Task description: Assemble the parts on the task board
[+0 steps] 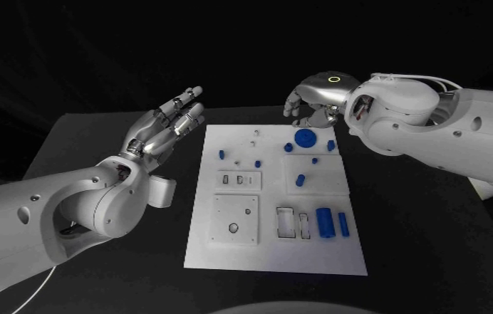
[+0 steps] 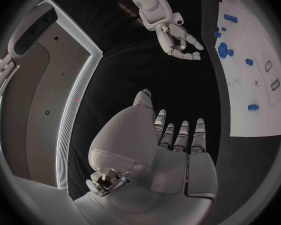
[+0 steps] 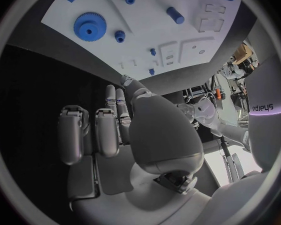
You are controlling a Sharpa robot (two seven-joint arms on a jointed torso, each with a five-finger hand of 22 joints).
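Observation:
The white task board (image 1: pixel 269 253) lies in the middle of the black table. On its far half sit a blue gear (image 1: pixel 305 138) and several small blue parts, such as one peg (image 1: pixel 300 180). Two blue cylinders (image 1: pixel 325 222) lie near its right edge. My left hand (image 1: pixel 164 129) is raised left of the board, fingers stretched out and apart, holding nothing. My right hand (image 1: pixel 313 104) hovers over the board's far edge just beyond the gear, fingers loosely bent and empty. The left wrist view shows my left hand (image 2: pixel 172 145), the right hand (image 2: pixel 178 40), the board (image 2: pixel 256 120) and the gear (image 2: pixel 223 50). The right wrist view shows my right hand (image 3: pixel 128 135) beside the gear (image 3: pixel 87 26).
The board carries a square inset plate (image 1: pixel 234 219) and two pairs of rectangular slots (image 1: pixel 293 223) (image 1: pixel 239 179). Bare black table (image 1: pixel 411 243) stretches on both sides of the board; its far edge runs behind both hands.

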